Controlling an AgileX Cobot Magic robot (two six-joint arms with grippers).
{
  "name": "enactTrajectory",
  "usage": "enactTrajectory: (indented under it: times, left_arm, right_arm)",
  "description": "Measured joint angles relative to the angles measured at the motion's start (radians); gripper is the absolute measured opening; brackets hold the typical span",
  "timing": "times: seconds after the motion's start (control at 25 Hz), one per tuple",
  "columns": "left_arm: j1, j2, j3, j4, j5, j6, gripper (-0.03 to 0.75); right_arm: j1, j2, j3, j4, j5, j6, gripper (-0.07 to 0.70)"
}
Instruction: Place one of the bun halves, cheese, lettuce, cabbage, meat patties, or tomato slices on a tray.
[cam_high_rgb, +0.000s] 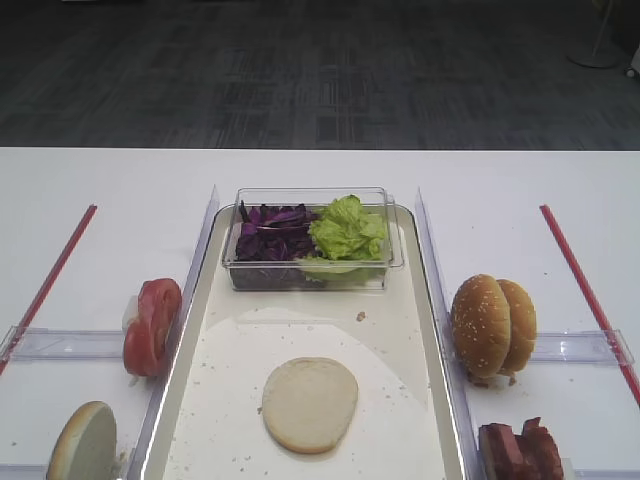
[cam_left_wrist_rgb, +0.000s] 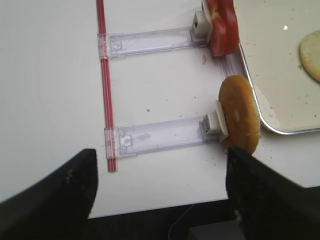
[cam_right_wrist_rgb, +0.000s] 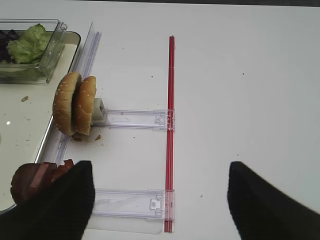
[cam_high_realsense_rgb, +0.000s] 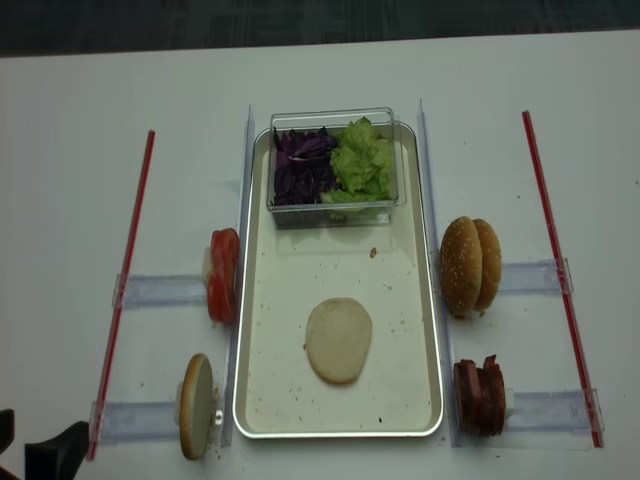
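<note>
One pale bun half lies flat on the silvery tray. A second bun half stands on edge in a holder left of the tray. Tomato slices stand behind it. Purple cabbage and lettuce fill a clear box at the tray's far end. Meat patties stand right of the tray. No cheese shows. My left gripper hangs open over the table's front edge, left of the standing bun half. My right gripper is open and empty, right of the patties.
Two sesame-seeded buns stand on edge right of the tray. Clear plastic rails hold the food stands. Red strips run along the table on both sides. Crumbs dot the tray.
</note>
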Motion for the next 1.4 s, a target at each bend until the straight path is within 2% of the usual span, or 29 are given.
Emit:
enactTrajectory:
  times: [0.88, 1.4]
  left_arm:
    - [0.0, -0.002, 0.0, -0.003, -0.004, 0.0, 0.493]
    - [0.0, -0.256, 0.0, -0.006, -0.003, 0.0, 0.493]
  right_arm:
    - [0.0, 0.0, 0.0, 0.0, 0.0, -0.002, 0.571]
    - [0.0, 0.0, 0.0, 0.0, 0.0, -0.002, 0.571]
